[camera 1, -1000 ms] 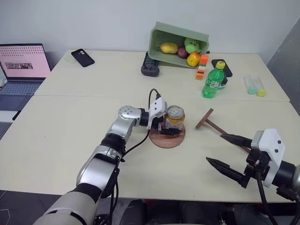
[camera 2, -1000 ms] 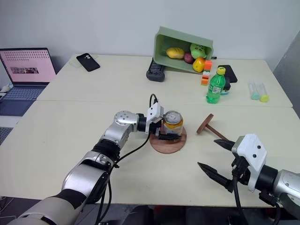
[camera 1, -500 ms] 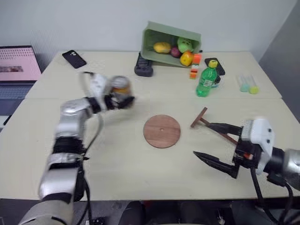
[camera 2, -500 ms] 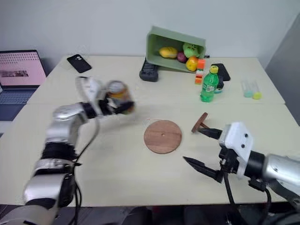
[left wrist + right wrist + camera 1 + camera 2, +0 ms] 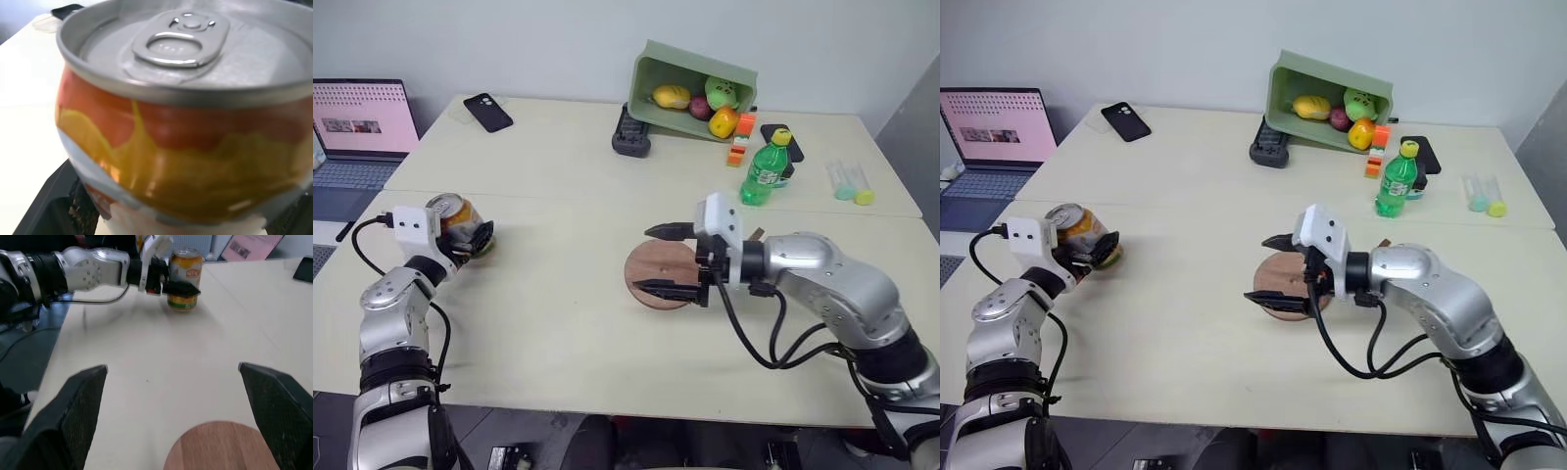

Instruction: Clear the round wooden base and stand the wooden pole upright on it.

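The round wooden base (image 5: pixel 658 274) is lying flat mid-table, the right gripper (image 5: pixel 668 260) hovering wide open above it. Far left, the left gripper (image 5: pixel 478 241) is clasping an upright can (image 5: pixel 452 221).

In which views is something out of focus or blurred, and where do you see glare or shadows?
Left wrist view: the can is very close, its lower body soft, with highlights on the lid. Right wrist view: the right end effector's fingers are blurred in the foreground; the far can is sharper. Left eye view: even lighting, a soft shadow under the right end effector on the round wooden base.
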Tool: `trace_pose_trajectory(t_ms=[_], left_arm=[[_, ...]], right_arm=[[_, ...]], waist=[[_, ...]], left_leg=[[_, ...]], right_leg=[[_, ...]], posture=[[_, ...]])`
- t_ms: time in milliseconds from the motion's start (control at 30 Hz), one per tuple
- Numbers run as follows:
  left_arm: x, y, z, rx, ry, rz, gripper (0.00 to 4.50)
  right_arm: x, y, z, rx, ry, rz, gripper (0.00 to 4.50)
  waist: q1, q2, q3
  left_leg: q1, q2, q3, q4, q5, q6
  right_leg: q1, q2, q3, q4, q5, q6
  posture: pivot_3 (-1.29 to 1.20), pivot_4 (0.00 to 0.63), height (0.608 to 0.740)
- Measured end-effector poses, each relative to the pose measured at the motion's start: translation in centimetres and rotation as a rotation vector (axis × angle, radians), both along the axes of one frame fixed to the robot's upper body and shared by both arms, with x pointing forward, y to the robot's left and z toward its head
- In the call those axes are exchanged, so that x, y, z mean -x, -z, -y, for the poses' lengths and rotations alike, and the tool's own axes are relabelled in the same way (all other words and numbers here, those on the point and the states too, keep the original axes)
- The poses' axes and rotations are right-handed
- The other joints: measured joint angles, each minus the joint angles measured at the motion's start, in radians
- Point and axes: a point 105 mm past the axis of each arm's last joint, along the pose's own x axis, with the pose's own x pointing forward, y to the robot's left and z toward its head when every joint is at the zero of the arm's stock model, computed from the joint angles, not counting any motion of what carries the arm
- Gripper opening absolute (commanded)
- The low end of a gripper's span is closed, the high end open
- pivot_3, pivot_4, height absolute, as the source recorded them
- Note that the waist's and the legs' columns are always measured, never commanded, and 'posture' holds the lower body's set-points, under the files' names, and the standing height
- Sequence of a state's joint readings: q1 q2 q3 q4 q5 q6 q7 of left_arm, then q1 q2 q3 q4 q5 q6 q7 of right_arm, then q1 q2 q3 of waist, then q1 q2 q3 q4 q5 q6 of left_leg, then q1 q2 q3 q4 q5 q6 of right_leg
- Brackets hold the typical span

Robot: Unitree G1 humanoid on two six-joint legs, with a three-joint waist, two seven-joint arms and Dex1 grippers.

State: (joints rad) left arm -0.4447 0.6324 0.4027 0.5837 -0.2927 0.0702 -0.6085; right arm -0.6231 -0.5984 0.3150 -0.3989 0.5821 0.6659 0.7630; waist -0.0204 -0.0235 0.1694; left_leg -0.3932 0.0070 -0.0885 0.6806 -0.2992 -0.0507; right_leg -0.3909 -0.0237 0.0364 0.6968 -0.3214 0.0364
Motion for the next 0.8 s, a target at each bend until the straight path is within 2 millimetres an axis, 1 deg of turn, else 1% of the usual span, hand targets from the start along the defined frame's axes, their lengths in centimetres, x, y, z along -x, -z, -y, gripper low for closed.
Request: trace_pose_trajectory(t_ms=[167, 233, 267, 433, 600, 667, 800], left_arm=[[0.2, 0.5, -0.3, 0.017, -0.037, -0.003, 3.56], [0.2, 0.5, -0.4, 0.018, -0.050, -0.003, 4.26], [0.2, 0.5, -0.5, 0.020, -0.054, -0.003, 4.46], [0.1, 0.1, -0.5, 0.018, -0.061, 0.009, 4.46], [0.4, 0.4, -0.5, 0.021, -0.061, -0.009, 4.46], [0.9, 0.8, -0.4, 0.014, -0.056, -0.026, 4.46], [2.8, 2.0, -0.7, 0.011, -0.052, -0.065, 4.46]], right_arm=[[-0.6, 0.3, -0.2, 0.018, 0.019, 0.020, 4.50], [-0.5, 0.4, -0.3, 0.021, 0.010, 0.021, 4.50], [-0.5, 0.4, -0.3, 0.021, 0.006, 0.021, 4.50], [0.1, 0.3, -0.3, 0.011, -0.021, 0.019, 4.50], [0.6, 0.3, -0.3, 0.008, -0.044, 0.023, 4.50], [0.7, 0.3, -0.3, 0.007, -0.045, 0.022, 4.50], [0.7, 0.4, 0.0, 0.007, -0.041, 0.017, 4.50]], waist=[[-0.009, 0.000, 0.000], [-0.011, 0.000, 0.000], [-0.011, 0.000, 0.000], [-0.011, 0.000, 0.000], [-0.011, 0.000, 0.000], [-0.012, 0.000, 0.000], [-0.012, 0.000, 0.000]], left_leg=[[0.000, 0.001, 0.000, 0.000, 0.000, 0.000], [0.000, 0.001, 0.000, 0.000, 0.000, 0.000], [0.000, 0.001, 0.000, 0.000, 0.000, 0.000], [0.001, 0.001, 0.001, 0.000, 0.000, 0.000], [0.001, 0.001, 0.001, 0.000, 0.000, 0.000], [0.001, 0.001, 0.001, -0.001, 0.000, 0.000], [0.001, 0.002, 0.001, -0.001, 0.000, 0.000]], right_leg=[[-0.001, 0.000, 0.000, 0.001, 0.000, 0.000], [-0.001, 0.001, 0.000, 0.001, 0.000, 0.000], [-0.001, 0.001, 0.000, 0.001, 0.000, 0.000], [-0.001, 0.001, 0.000, 0.002, 0.000, 0.000], [-0.001, 0.001, 0.000, 0.002, 0.000, 0.000], [-0.001, 0.001, 0.001, 0.002, 0.000, 0.000], [-0.001, 0.001, 0.001, 0.001, 0.000, 0.000]], posture=[[0.00, 0.150, 0.740], [0.00, 0.150, 0.740], [0.00, 0.150, 0.740], [0.00, 0.150, 0.740], [0.00, 0.150, 0.740], [0.00, 0.150, 0.740], [0.00, 0.150, 0.740]])
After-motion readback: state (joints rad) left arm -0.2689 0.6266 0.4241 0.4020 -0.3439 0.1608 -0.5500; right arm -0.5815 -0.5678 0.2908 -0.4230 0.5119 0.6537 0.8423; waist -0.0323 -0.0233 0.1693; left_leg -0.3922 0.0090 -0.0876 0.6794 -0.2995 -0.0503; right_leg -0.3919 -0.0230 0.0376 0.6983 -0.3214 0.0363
